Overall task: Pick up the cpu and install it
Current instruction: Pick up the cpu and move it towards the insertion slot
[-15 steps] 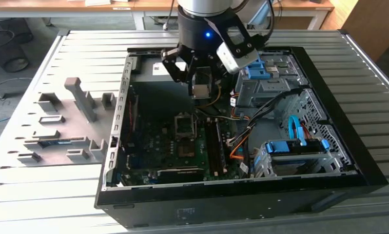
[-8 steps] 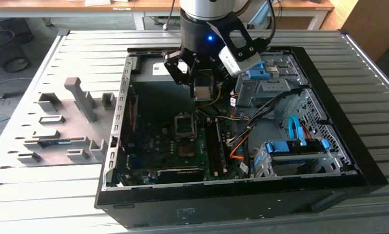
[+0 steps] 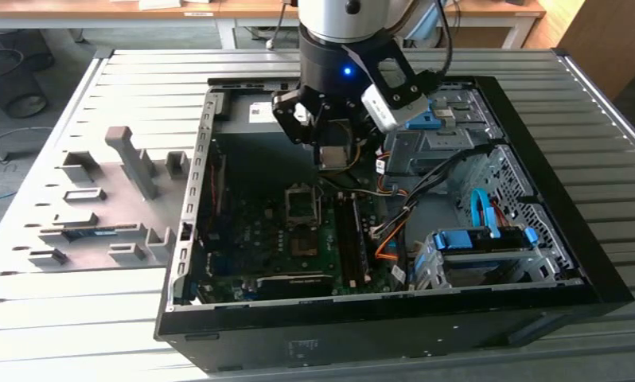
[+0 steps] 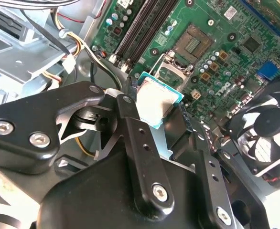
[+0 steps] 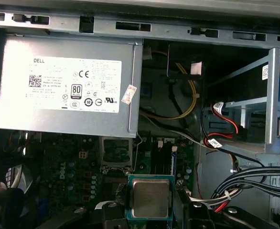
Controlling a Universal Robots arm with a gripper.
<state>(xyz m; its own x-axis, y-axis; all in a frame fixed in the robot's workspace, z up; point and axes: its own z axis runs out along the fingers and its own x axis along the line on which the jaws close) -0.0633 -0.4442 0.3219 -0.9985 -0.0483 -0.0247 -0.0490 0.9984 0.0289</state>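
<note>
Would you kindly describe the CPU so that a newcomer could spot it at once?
Find the open black computer case on the slatted metal table. Above its green motherboard hangs the hand, and the CPU is the small square chip pinched in it. Its pale metal lid with a green rim stands out against the black fingers.

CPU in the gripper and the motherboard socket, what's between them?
In the second wrist view, only an open metal frame lies between the cpu and the socket.
</note>
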